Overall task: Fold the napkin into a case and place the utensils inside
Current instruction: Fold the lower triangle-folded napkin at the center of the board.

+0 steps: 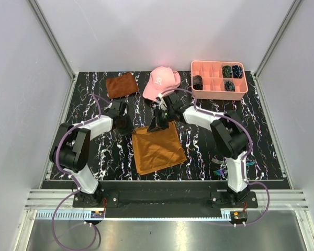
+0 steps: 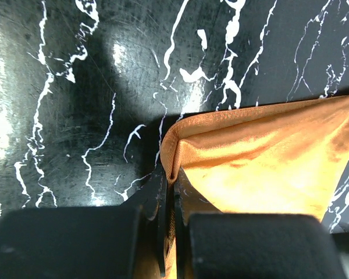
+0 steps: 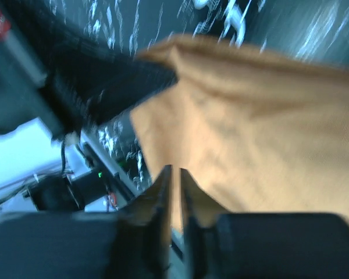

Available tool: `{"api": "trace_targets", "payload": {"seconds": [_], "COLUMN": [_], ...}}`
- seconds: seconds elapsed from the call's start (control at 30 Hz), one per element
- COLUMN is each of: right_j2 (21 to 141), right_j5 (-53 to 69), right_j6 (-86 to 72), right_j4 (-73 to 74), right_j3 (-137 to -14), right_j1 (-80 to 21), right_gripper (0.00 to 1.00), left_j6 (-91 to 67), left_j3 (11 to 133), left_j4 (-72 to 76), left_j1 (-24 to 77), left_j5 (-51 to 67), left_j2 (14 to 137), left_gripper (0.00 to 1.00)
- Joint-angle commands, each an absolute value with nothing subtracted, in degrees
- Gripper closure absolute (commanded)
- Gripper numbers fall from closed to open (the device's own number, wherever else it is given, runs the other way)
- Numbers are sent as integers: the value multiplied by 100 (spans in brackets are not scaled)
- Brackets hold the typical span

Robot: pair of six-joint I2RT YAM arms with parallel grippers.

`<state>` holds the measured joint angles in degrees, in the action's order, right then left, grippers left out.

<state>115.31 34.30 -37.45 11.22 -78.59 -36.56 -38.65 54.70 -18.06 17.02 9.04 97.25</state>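
Observation:
The orange-brown napkin (image 1: 158,149) lies spread in the middle of the table, its far edge raised. My left gripper (image 1: 126,125) is shut on its far left corner; in the left wrist view the fold of cloth (image 2: 250,157) runs in between the closed jaws (image 2: 172,177). My right gripper (image 1: 158,123) sits at the far edge further right, its jaws (image 3: 175,170) almost together above the napkin (image 3: 250,128); this view is blurred. Only the left gripper holds the cloth's edge. The utensils (image 1: 218,170) lie by the right arm's base.
A pink cap (image 1: 161,81) sits just behind the right gripper. A pink compartment tray (image 1: 220,94) with small dark items stands at the back right. A smaller rust-brown cloth (image 1: 121,84) lies at the back left. The table is black marble.

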Motion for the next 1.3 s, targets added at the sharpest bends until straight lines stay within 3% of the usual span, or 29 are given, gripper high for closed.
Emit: {"api": "trace_targets", "payload": {"seconds": [0.0, 0.17, 0.5, 0.77, 0.9, 0.93, 1.07, 1.27], "right_j2": [12144, 12550, 13367, 13439, 12561, 12386, 11516, 10935], "right_j5": [3419, 3445, 3392, 3235, 2796, 2543, 1900, 678], "right_j6": [-3560, -3621, -3665, -3569, -3288, -3200, -2717, -2697], "right_j4": [1467, 1512, 1503, 1740, 2214, 2354, 3337, 4008], "right_j3": [-8656, -9096, -9816, -10002, -9511, -9458, -9115, -8438], "right_j1": [-3612, -3612, -3595, -3551, -3612, -3673, -4076, -5298], "right_gripper": [88, 94, 96, 90, 76, 66, 51, 39], "left_j6": [-3946, -3937, -4008, -4104, -4166, -4201, -4263, -4359], "left_j3": [5388, 5353, 5318, 5107, 5089, 5080, 5063, 5019], "left_j4": [-1459, -1477, -1371, -1292, -1283, -1283, -1257, -1151], "left_j1": [1679, 1670, 1670, 1670, 1670, 1670, 1670, 1661], "left_j5": [1239, 1257, 1511, 1564, 1485, 1477, 1520, 1617], "left_j2": [9738, 9721, 9659, 9572, 9527, 9527, 9580, 9580], "left_gripper": [100, 100, 100, 100, 100, 100, 100, 100]}}
